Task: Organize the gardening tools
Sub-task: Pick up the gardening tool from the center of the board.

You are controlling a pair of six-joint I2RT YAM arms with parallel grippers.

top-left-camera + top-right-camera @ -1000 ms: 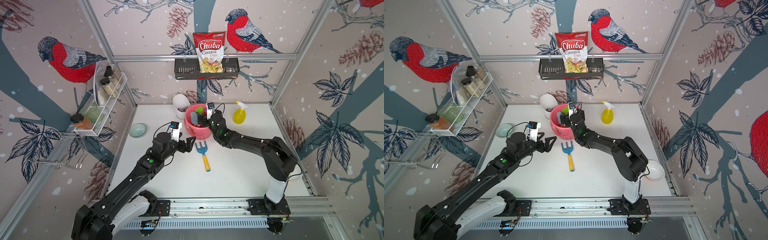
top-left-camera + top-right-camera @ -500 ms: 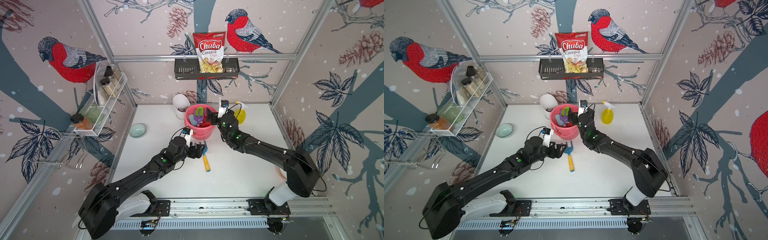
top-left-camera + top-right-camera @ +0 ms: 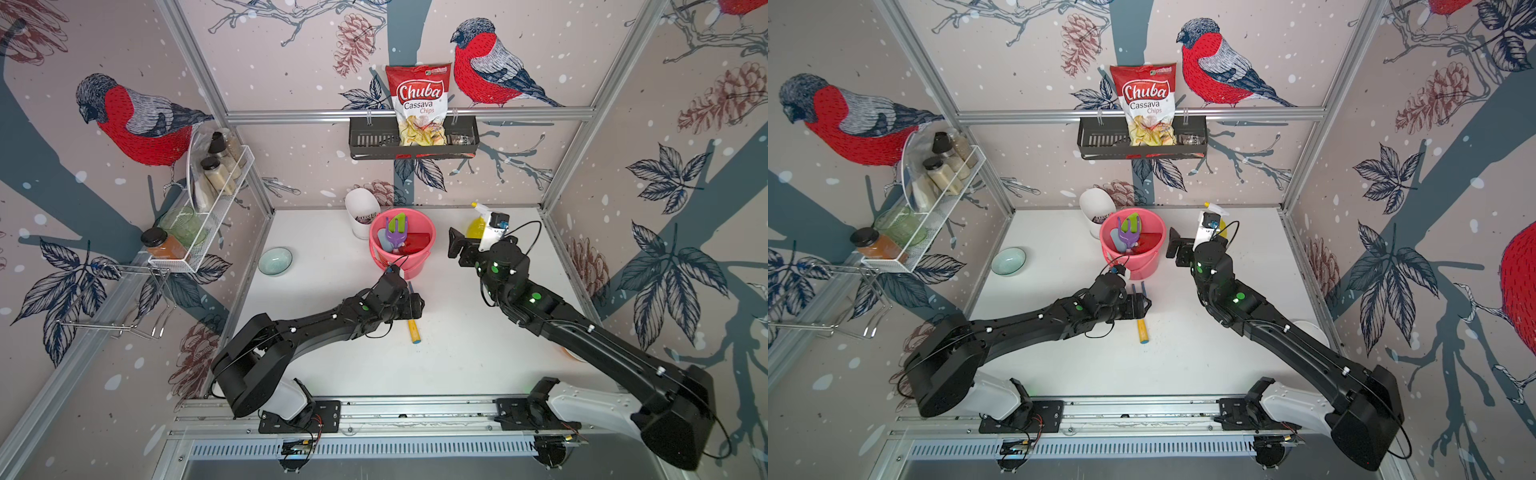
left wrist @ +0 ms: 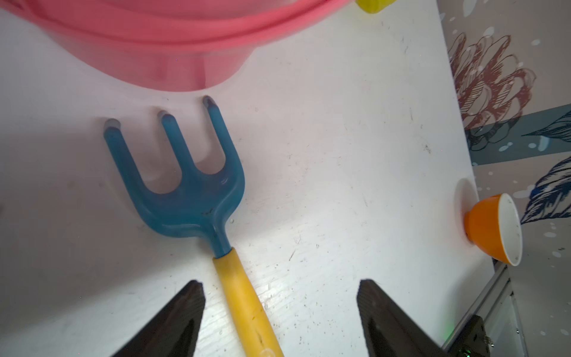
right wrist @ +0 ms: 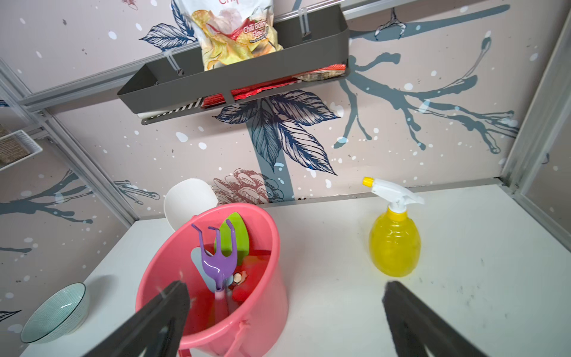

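Note:
The blue fork [image 4: 185, 191] with a yellow handle [image 3: 413, 330] lies on the white table in front of the pink bucket [image 3: 415, 266]. My left gripper [image 4: 281, 296] hangs low over that handle, open, with a finger on each side and not touching it; in both top views the left gripper [image 3: 1142, 305] hides the fork's middle. Inside the bucket stand the purple rake [image 5: 217, 262], green spade [image 5: 236, 235], red shovel [image 3: 417, 243] and light-blue trowel [image 3: 383, 241]. My right gripper [image 5: 285, 286] is open and empty, between the bucket and the yellow spray bottle [image 5: 394, 247].
A white cup [image 3: 361, 208] stands behind the bucket and a teal bowl [image 3: 275, 261] sits at the table's left side. An orange bowl [image 4: 491, 230] sits by the right wall. A dark shelf with a chips bag [image 3: 417, 104] hangs on the back wall, a wire rack [image 3: 208, 187] on the left wall.
My left arm swung right and came down over the fork's handle, its jaws narrowing a little. My right gripper drew back from the bucket to the right, leaving the purple rake inside.

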